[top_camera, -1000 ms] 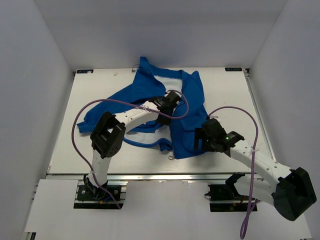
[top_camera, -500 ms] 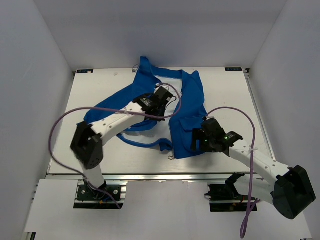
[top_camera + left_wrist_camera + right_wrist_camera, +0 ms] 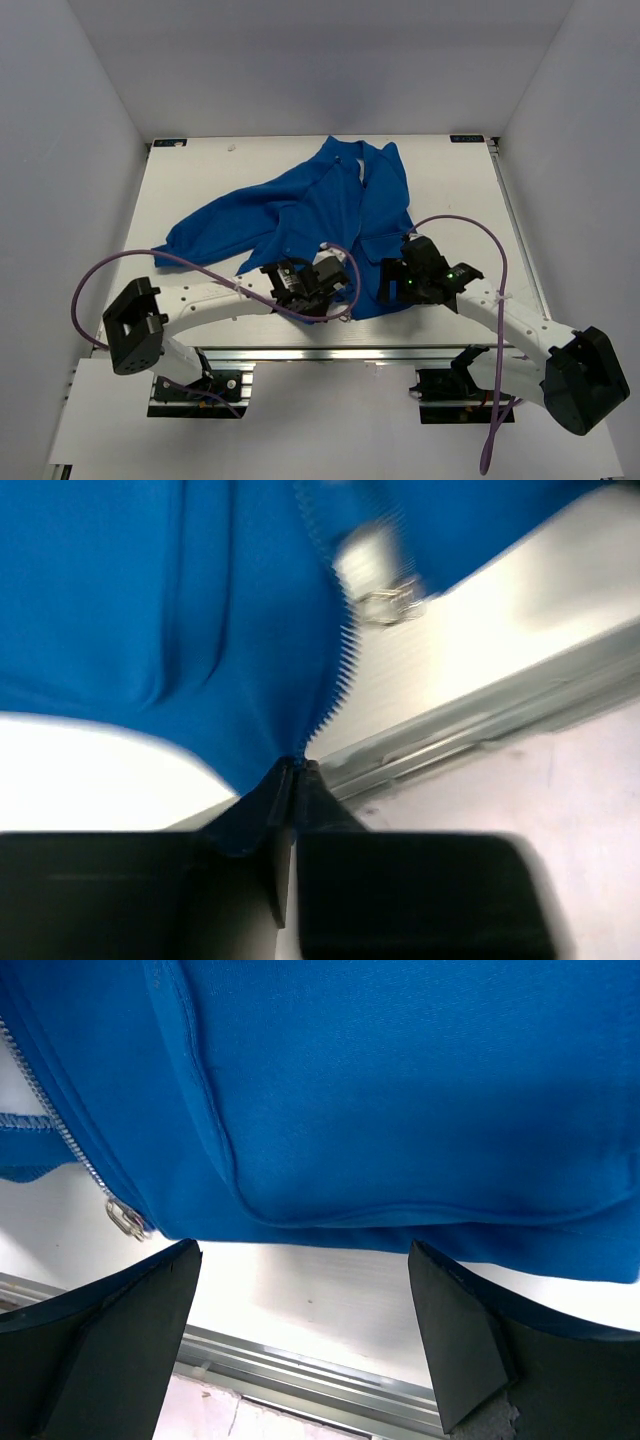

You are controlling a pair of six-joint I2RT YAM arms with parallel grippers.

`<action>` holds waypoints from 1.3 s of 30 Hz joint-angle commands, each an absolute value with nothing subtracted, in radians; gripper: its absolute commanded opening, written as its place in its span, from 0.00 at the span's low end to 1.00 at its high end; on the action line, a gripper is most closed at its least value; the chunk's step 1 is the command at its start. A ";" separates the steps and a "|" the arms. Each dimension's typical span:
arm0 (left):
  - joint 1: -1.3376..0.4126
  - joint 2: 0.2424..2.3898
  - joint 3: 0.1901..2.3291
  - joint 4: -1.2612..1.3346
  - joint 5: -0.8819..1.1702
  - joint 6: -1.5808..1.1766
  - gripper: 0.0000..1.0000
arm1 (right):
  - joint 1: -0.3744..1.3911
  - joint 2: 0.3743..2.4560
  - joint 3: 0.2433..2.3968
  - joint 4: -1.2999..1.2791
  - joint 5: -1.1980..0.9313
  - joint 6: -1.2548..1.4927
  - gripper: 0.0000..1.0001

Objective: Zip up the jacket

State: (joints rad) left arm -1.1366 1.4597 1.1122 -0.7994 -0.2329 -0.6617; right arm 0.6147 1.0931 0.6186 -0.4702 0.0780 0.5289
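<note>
the bright blue soft jacket (image 3: 300,215) lies rumpled on the white counter (image 3: 200,170). one sleeve trails toward the left edge, the collar is near the far edge, and the hem is close to the middle of the near edge. the left gripper (image 3: 335,283) has its black fingers (image 3: 400,900) pressed together on the bottom corner of the left front panel, right where the silver zipper teeth (image 3: 338,675) end. just to the right, the small silver slider (image 3: 126,1220) sits at the bottom of the right panel. the right gripper (image 3: 392,283) hovers over that hem, fingers wide apart, holding nothing. as i judge it, the thin pinch could slip under a hard pull. the loose right panel could also bunch, so the teeth miss the slider.
</note>
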 commanded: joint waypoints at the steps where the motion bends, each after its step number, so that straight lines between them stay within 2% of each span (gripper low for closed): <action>1: -1.132 1.447 1.028 -0.729 -0.166 -0.752 0.19 | 0.609 1.083 0.601 -0.453 0.061 0.551 0.89; 2: -1.132 1.440 1.017 -0.698 -0.158 -0.753 0.37 | 0.609 1.069 0.600 -0.449 0.060 0.551 0.89; 3: -1.132 1.437 1.008 -0.686 -0.152 -0.753 0.44 | 0.609 1.063 0.600 -0.448 0.058 0.551 0.89; 5: -1.134 1.431 1.002 -0.678 -0.147 -0.744 0.64 | 0.609 1.049 0.600 -0.446 0.064 0.545 0.89; 6: -1.134 1.421 1.003 -0.684 -0.152 -0.742 0.80 | 0.609 1.039 0.603 -0.446 0.064 0.545 0.89; 8: -1.132 1.407 1.011 -0.693 -0.173 -0.741 0.96 | 0.609 1.023 0.604 -0.445 0.048 0.541 0.89; 9: -1.134 1.387 1.011 -0.706 -0.181 -0.741 0.98 | 0.611 1.017 0.604 -0.440 0.031 0.532 0.89; 13: -1.132 1.316 1.009 -0.767 -0.270 -0.770 0.98 | 0.611 0.994 0.582 -0.391 -0.099 0.503 0.89; 17: -1.100 1.215 0.976 -0.796 -0.382 -0.810 0.98 | 0.661 0.985 0.577 -0.359 -0.111 0.502 0.89; 21: -1.003 1.154 0.881 -0.663 -0.319 -0.782 0.98 | 0.755 1.037 0.598 -0.345 -0.061 0.529 0.89; 24: -0.947 1.169 0.823 -0.559 -0.347 -0.761 0.98 | 0.804 1.106 0.614 -0.333 -0.020 0.541 0.89; 28: -0.806 1.238 0.798 -0.373 -0.177 -0.681 0.98 | 0.801 1.176 0.601 -0.272 0.050 0.557 0.89; 34: -0.743 1.524 0.902 -0.307 -0.161 -0.611 0.98 | 0.759 1.319 0.673 -0.310 0.195 0.571 0.89; 39: -0.580 1.715 0.969 -0.249 -0.005 -0.600 0.98 | 0.540 1.425 0.658 -0.265 0.075 0.572 0.89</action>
